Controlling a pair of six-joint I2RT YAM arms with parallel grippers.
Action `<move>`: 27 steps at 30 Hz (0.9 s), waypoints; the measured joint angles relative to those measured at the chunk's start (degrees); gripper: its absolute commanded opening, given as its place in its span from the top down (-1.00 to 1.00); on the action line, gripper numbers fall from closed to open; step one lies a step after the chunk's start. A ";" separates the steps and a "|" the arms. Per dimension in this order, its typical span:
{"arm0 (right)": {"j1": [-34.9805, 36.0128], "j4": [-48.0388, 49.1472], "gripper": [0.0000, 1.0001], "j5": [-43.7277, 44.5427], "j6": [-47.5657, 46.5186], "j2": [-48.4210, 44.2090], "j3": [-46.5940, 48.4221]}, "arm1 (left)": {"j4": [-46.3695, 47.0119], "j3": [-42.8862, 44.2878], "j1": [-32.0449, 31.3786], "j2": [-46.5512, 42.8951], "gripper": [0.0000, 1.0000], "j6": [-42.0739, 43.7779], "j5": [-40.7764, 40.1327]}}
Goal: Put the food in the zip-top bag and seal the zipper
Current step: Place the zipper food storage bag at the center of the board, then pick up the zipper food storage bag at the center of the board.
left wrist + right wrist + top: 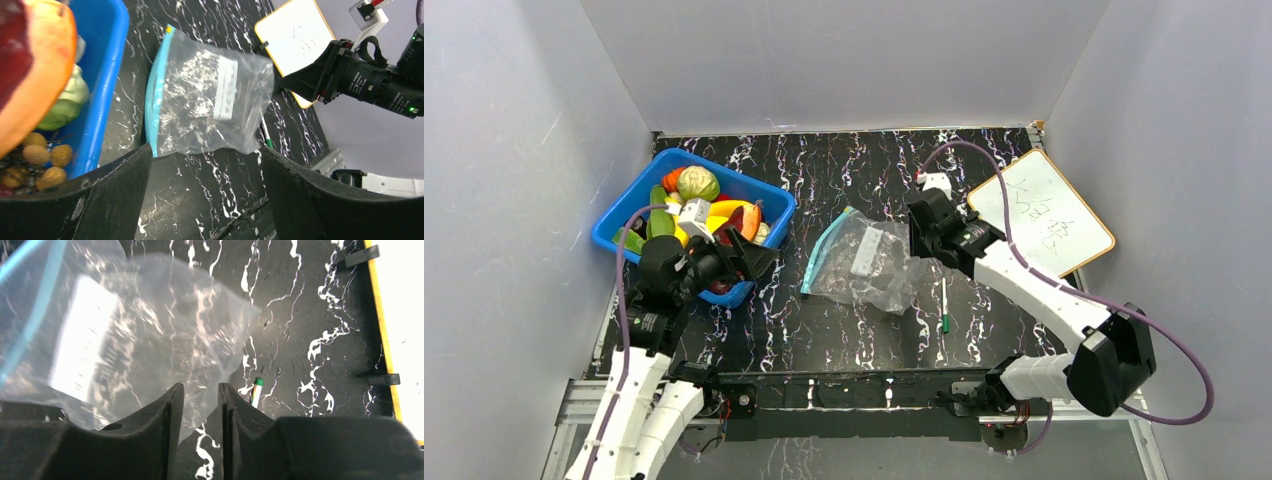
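- A clear zip-top bag (864, 262), apparently empty, lies flat in the middle of the table between the two arms.
- Its teal zipper (826, 250) forms the left edge, slanting from far right to near left. The mouth therefore faces the blue bin (634, 200), and the bag stretches rightward from there.
- The food (696, 183) sits heaped in that bin at far left; none is in the bag.
- The left gripper (205, 160), jaws spread wide and holding nothing, hangs at the bin's near right corner, with the bag's mouth off to its right.
- The right gripper (200, 390), jaws only narrowly parted, sits at the bag's right, closed end. No plastic lies between them.
- The left arm looks better placed to fetch food, the right to steady the bag.
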 measured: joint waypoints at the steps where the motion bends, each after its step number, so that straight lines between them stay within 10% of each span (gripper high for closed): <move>1: 0.00 -1.46 0.25 1.16 1.92 1.31 2.01 | -1.77 0.96 -0.02 -0.85 -0.55 0.13 -1.64; 12: 5.27 -10.47 0.05 7.72 29.59 9.35 14.60 | -13.42 12.46 0.00 -7.32 -0.54 1.90 -16.35; 27: 20.74 -38.03 -0.10 17.62 53.40 53.27 60.37 | -23.61 29.53 -0.17 -10.78 -0.56 2.93 -27.28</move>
